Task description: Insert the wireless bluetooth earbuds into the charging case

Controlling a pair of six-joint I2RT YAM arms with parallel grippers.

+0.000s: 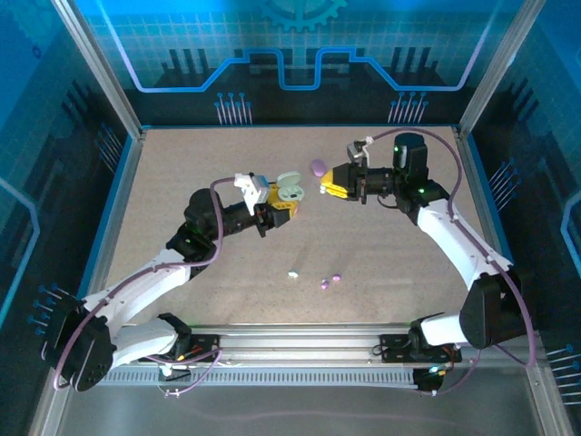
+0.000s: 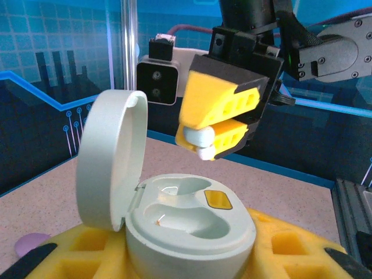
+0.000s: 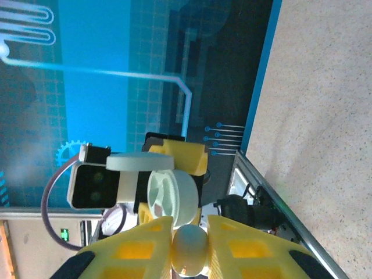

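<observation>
Left gripper (image 1: 280, 205): I had it clamped around the base of the open charging case (image 2: 192, 224), whose lid (image 2: 110, 160) stood upright.
Right gripper (image 1: 329, 189): I had it pinched tight on a cream earbud (image 3: 189, 249), in the air above the case and apart from it.
Loose earbuds: one pale (image 1: 293, 273) and two purple (image 1: 324, 283) (image 1: 337, 276) lay on the table (image 1: 182, 163), nearer the arm bases.

The left gripper (image 2: 192, 258) is clamping a pale charging case (image 2: 192, 226) at six o'clock, with its lid (image 2: 107, 165) standing open toward nine o'clock. The right gripper (image 2: 208, 139) is hovering at one o'clock, pinching a white earbud (image 2: 195, 137). A purple object (image 2: 28, 244) is lying on the table (image 2: 302, 197) at eight o'clock.
</observation>
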